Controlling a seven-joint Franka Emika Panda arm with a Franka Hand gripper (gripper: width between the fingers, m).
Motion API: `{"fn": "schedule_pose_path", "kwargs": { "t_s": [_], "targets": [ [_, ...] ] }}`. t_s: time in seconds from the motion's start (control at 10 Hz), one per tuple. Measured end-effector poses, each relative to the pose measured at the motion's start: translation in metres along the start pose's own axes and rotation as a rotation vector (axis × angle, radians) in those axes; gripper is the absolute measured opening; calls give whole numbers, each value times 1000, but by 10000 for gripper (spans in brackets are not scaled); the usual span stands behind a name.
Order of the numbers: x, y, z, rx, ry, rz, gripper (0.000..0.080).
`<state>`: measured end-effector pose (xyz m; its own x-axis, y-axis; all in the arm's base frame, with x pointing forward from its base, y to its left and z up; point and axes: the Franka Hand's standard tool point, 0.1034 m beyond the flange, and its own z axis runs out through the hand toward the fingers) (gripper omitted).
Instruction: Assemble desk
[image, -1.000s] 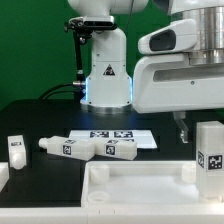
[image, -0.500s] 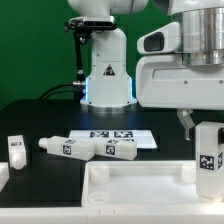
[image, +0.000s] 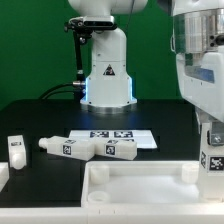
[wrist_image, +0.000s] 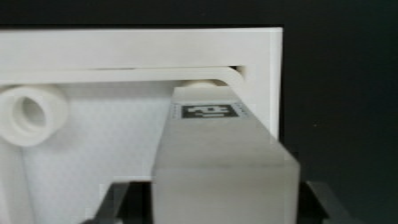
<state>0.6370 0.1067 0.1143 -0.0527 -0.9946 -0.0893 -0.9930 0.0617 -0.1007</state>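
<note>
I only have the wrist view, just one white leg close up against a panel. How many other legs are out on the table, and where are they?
Observer: Three. One leg and a second leg lie in a row in front of the marker board; a third leg sits alone near the exterior view's left edge.
Operator: And the one I'm looking at, is it upright?
Observer: Yes, that fourth leg stands upright at the end of the tabletop on the exterior view's right.
</note>
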Motion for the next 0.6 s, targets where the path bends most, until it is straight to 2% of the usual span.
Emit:
{"fn": "schedule_pose_path", "kwargs": {
  "t_s": [0.2, 0.3, 0.4, 0.5, 0.6],
  "targets": [
    [0, 0, 0, 0, 1, -83, 285],
    [0, 0, -1, -1, 6, -263, 457],
    [-4, 0, -3, -9, 11, -464, 457],
    [-7, 2, -1, -15, 8, -561, 605],
    [-5, 1, -2, -15, 9, -603, 642]
  ]
}}
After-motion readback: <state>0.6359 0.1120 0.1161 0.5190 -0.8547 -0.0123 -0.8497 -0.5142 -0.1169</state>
